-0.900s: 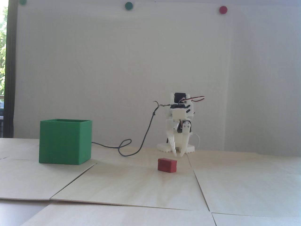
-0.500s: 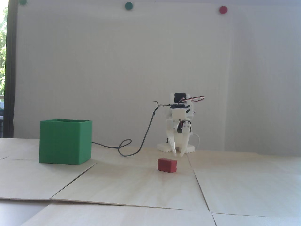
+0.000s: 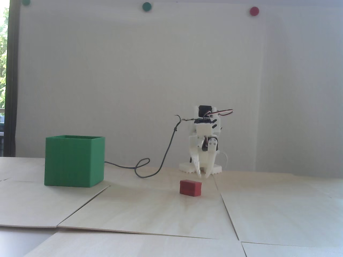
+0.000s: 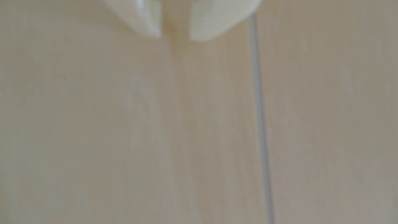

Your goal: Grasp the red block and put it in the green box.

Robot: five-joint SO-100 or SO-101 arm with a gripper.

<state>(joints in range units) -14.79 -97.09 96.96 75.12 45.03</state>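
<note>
Comparing the fixed view with the two earlier pictures: nothing shifts. The white arm (image 3: 205,139) sits folded at the back of the table, the gripper (image 3: 203,176) pointing down with its tips just above the pale wood boards (image 3: 150,208), exactly as it did a moment ago. Fingers stand slightly apart, a narrow gap between the tips, pinching nothing; the wrist view confirms it, two blurred white fingertips (image 4: 142,19) at the top edge with bare wood showing between them. The red block (image 3: 190,187) lies on the boards in front of the gripper and slightly left of it in the fixed view, near but not touching. It does not appear in the wrist view, which shows only wood and a board seam (image 4: 260,120). The green box (image 3: 74,161) stands well apart at the left, open top up, a dark cable (image 3: 150,171) trailing behind it. Judgement: the reach has not begun; the grasp, lift and carry all remain to be done. No brand, label or readable writing anywhere; only plain coloured wall dots (image 3: 146,6) above.
</note>
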